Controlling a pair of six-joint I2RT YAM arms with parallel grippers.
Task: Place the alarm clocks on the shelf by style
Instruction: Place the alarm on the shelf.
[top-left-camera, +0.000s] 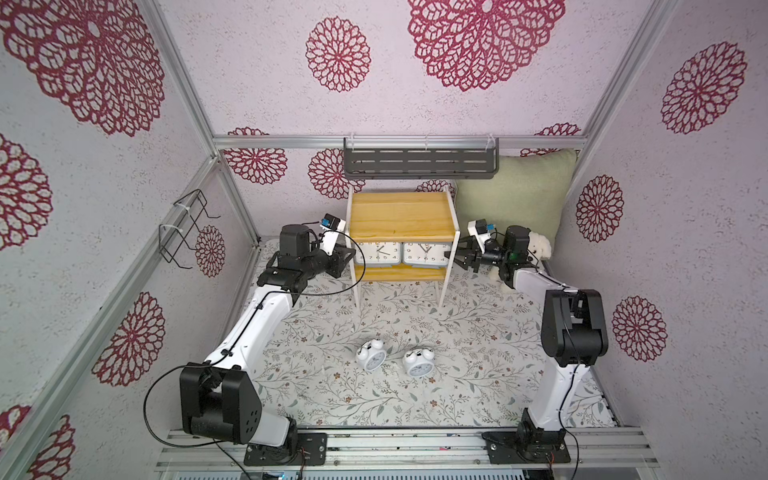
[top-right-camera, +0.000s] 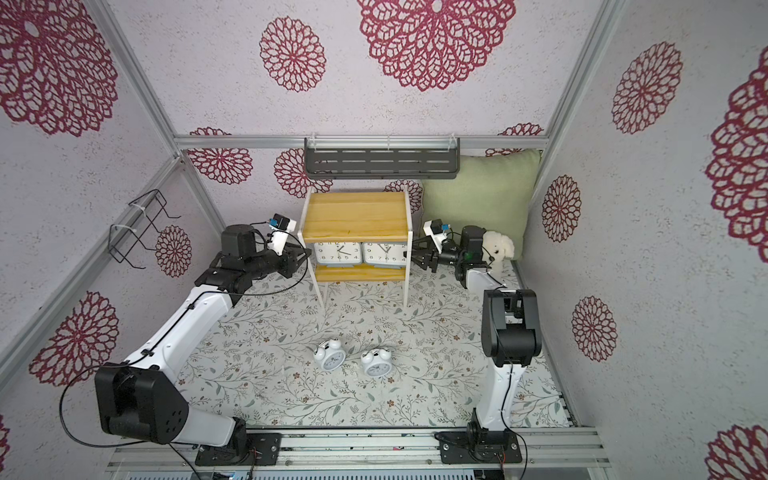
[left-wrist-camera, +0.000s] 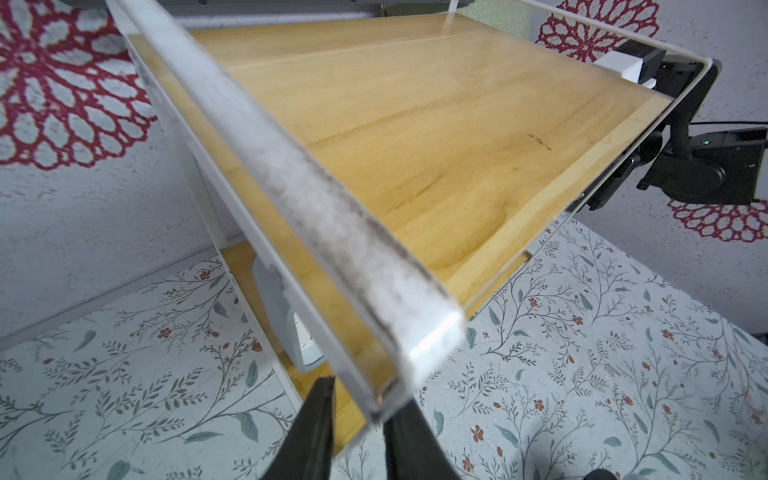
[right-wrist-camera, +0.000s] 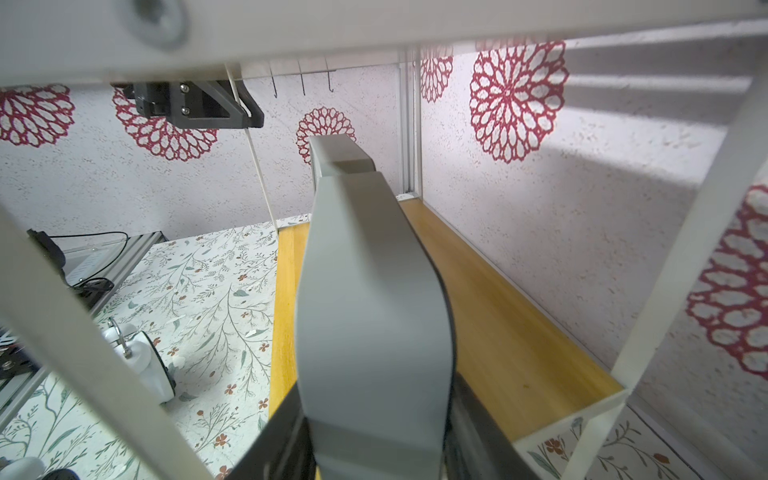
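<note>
The two grey clocks stand upright, side by side, on the lower board of the shelf (top-left-camera: 401, 216), faces to the near side: left grey clock (top-left-camera: 377, 252), right grey clock (top-left-camera: 424, 253). Your right gripper (top-left-camera: 455, 257) reaches in through the shelf's right frame. In the right wrist view its fingers (right-wrist-camera: 282, 449) sit against both sides of the right grey clock's case, so read that as a grip across its thin depth. Your left gripper (top-left-camera: 349, 261) is at the shelf's left frame. In the left wrist view its fingers (left-wrist-camera: 316, 424) stand a little apart astride the white frame bar, and you cannot tell whether they press on it.

The left round clock (top-left-camera: 371, 354) and right round clock (top-left-camera: 418, 362) stand upright on the table (top-left-camera: 374, 316), near and central, close together but apart. The top board is bare, and that is likely their place.

Expect the round ones to be light, hard and smooth, so they may roll or squirt out of a pinch. Take each across its round case at the widest part. Avoid the bells, the top handle and the thin feet, which look easy to bend. The grey cases look like stiff plastic; keep the fingers off the clear face
</note>
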